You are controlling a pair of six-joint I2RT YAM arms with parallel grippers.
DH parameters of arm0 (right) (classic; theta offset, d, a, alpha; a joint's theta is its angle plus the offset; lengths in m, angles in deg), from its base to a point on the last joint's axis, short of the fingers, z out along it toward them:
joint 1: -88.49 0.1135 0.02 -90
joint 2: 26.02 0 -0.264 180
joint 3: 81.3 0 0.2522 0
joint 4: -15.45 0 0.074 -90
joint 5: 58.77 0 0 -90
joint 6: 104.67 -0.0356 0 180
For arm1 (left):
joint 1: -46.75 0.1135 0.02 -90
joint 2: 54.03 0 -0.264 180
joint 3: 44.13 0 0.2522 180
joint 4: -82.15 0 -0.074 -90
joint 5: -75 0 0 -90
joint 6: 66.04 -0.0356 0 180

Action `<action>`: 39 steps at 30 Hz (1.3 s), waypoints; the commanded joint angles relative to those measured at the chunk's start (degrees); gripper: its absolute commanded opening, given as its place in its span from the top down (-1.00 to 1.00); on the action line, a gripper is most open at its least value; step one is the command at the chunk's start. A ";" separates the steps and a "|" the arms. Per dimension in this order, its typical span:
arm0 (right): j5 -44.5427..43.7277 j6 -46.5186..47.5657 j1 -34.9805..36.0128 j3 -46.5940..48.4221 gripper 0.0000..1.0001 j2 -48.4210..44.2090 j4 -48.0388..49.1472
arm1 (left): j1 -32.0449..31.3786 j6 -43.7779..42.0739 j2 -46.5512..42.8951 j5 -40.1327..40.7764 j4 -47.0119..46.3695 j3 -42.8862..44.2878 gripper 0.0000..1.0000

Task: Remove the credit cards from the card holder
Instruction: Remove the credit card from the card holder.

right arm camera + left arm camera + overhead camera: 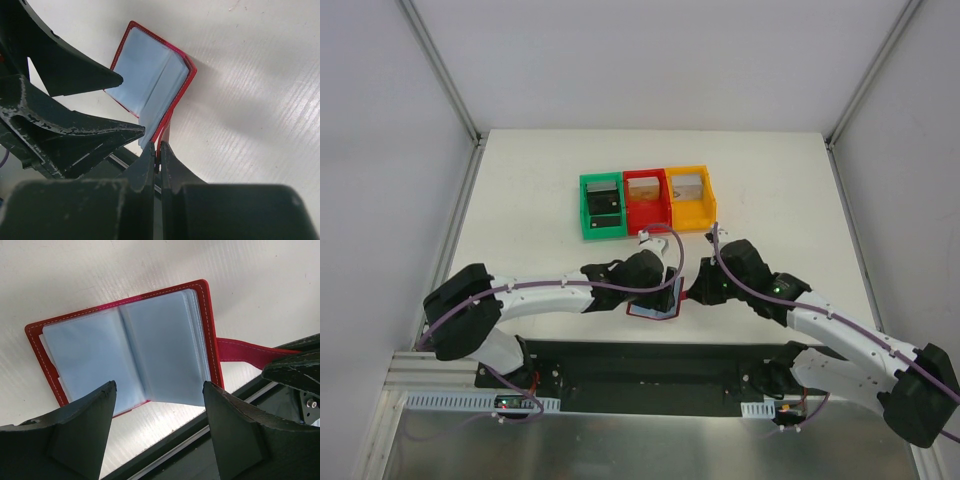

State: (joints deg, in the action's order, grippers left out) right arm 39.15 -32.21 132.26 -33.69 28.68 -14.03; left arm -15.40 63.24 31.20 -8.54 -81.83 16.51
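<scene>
We see the card holder [655,306] lying open and face-up on the white table [520,200], close to its near edge and between the two grippers, well apart from the green bin [603,207], the red bin [646,200] and the orange bin [688,197] that stand in a row farther back. Its dark red cover [212,340] frames pale blue-grey leaves [160,350] that fan slightly at the right side; whether these are cards or sleeves we cannot tell. Our left gripper [159,387] hangs over the near edge of the open holder with its fingers [90,410] spread wide, one to each side, gripping nothing. Our right gripper [158,147] has its fingers [145,165] pressed together on the red snap tab [240,350], which reaches out from the holder's right edge, lifted off the table; from the right wrist view, that side of the holder looks raised, with a shadow beneath it
</scene>
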 commanded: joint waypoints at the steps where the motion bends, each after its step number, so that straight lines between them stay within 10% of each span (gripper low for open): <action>1: 0.25 -0.39 0.35 2.19 1.00 -0.91 -0.01 | 0.36 1.41 -1.83 -0.13 -0.94 0.68 -0.39; 39: 0.43 -0.21 0.26 3.51 1.00 -0.64 -0.62 | 0.36 0.53 0.55 -3.73 -2.00 1.64 -0.31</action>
State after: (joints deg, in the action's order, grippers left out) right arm 39.17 -32.19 132.26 -33.04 28.68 -14.84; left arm -15.40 63.83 31.44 -10.62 -82.68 16.53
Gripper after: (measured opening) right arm 0.034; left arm 0.657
